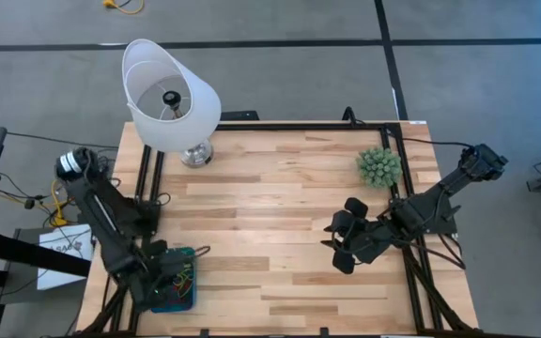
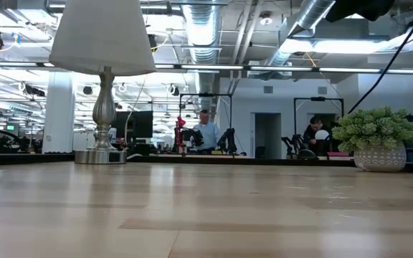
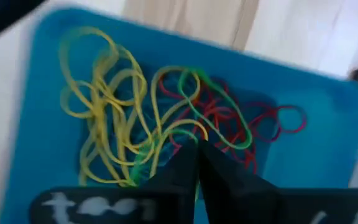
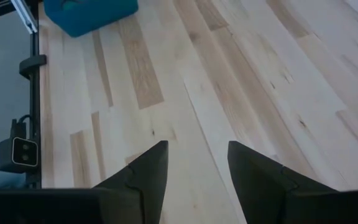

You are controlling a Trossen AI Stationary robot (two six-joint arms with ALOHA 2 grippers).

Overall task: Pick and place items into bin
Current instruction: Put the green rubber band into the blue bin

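The bin (image 1: pixel 176 293), a shallow teal-blue tray with rounded corners, sits at the table's (image 1: pixel 280 216) near left corner, diagonally opposite the spiky green plant (image 1: pixel 379 166). It holds a tangled heap of rubber bands (image 3: pixel 160 124): yellow loops to one side, red and green ones knotted together beside them. The left gripper (image 3: pixel 196 163) is directly over the bin, fingers pressed together, tips above the bands; whether a band is pinched between them cannot be made out. From above, the arm hides much of the bin. The right gripper (image 4: pixel 194 165) hovers over bare wood near the plant, fingers apart, holding nothing. The white-shaded lamp (image 1: pixel 170 94) stands at the far left corner.
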